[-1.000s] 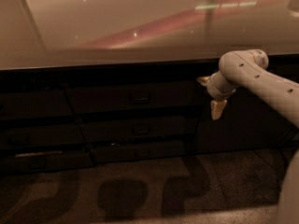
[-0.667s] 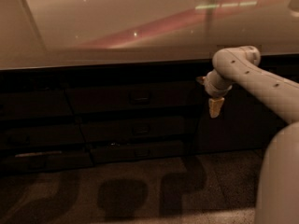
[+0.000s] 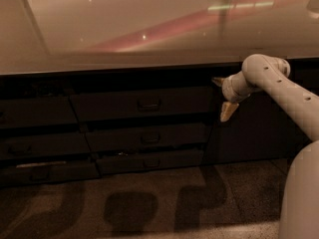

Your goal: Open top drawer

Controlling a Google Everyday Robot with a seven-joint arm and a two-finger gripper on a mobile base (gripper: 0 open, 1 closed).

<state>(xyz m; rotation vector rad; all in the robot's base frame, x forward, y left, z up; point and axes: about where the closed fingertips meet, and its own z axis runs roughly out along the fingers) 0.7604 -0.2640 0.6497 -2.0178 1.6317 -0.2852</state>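
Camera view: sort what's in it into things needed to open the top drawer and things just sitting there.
Job: top drawer; its loop handle; end effector, right of the drawer front, off the handle.
Just there: two shallower drawers beneath; left drawer stack; countertop.

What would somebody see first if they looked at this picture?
First, the big white robot arm reaching in from the right. Its gripper hangs just right of the shut top drawer, apart from the drawer's small handle. Above them, the shiny countertop glows with a pink streak.
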